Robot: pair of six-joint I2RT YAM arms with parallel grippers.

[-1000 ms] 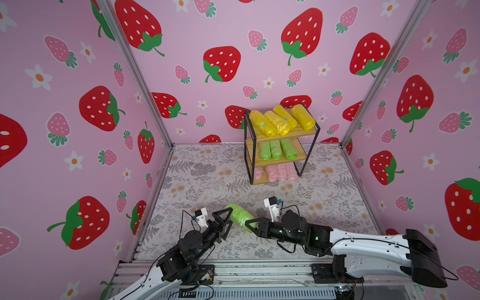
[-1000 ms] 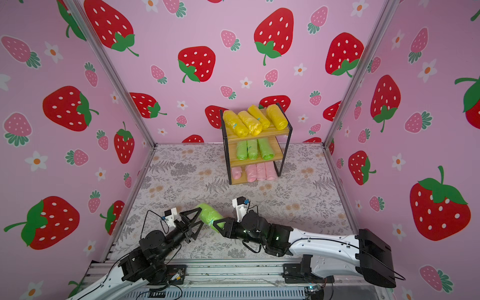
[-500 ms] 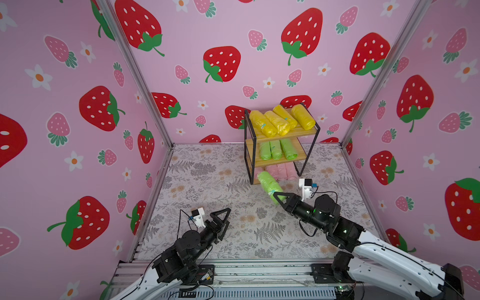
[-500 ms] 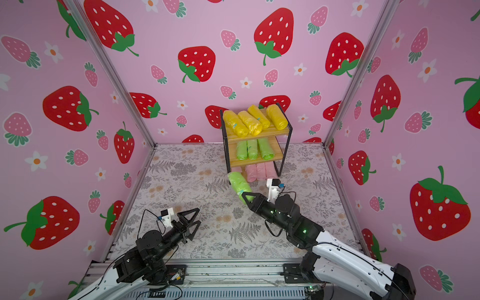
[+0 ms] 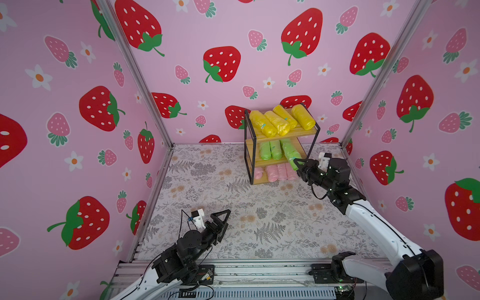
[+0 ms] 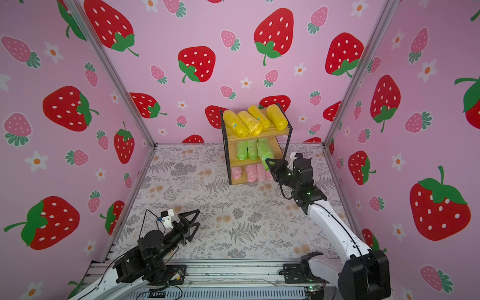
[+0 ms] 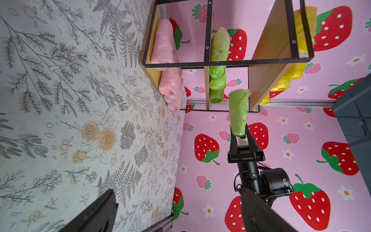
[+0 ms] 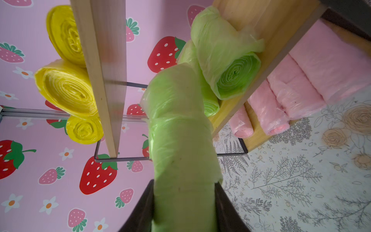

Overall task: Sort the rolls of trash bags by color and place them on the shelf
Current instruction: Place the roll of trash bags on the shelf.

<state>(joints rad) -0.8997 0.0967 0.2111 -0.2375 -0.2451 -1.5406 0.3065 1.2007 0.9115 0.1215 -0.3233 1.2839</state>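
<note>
While the left hand (image 5: 224,223) hung spread and empty over the near edge of the worktop (image 5: 259,207), the work sat farther back. Past the middle, toward the right edge, the right hand (image 5: 297,165) pinched a light green roll (image 8: 180,140) by its near end, fingers pressed into the film on both sides. The roll's free end poked into the middle tier of the shelf (image 5: 285,134), just beside the green rolls (image 5: 265,152) lying there. By the far edge, toward the far right corner, the shelf carried four yellow rolls (image 5: 281,120) on top and pink rolls (image 5: 276,172) at the bottom. The held roll looked light, soft and slick. An end grip suited sliding it in lengthwise, yet a squashed, glossy barrel could slip or droop, so a firm pinch well onto the wound body seemed wise.
</note>
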